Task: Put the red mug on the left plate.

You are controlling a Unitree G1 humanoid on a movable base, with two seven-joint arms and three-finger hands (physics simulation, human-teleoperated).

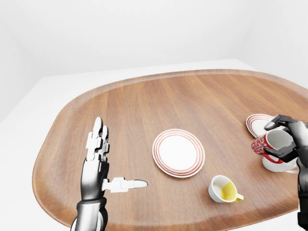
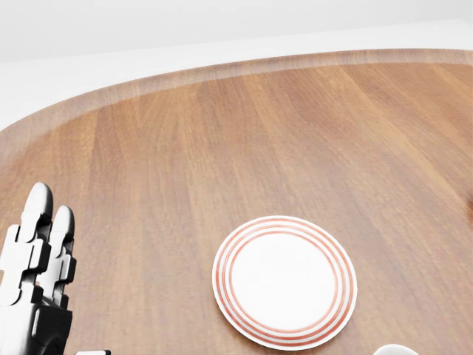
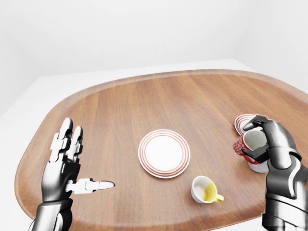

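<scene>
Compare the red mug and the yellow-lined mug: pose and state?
The red mug is tipped on its side in the right hand, fingers closed round it; the yellow-lined mug rests free on the table. The red one is patterned red outside, the other white. Both show open mouths.

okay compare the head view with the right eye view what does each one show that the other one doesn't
Only the head view: nothing extra; it is a tighter look.

Only the right-eye view: the right hand closed round the tilted red mug, the right plate beyond it, the white cup with a yellow inside, and the walls.

Both: the wooden table, the left plate with nothing on it, and the open left hand.
</scene>
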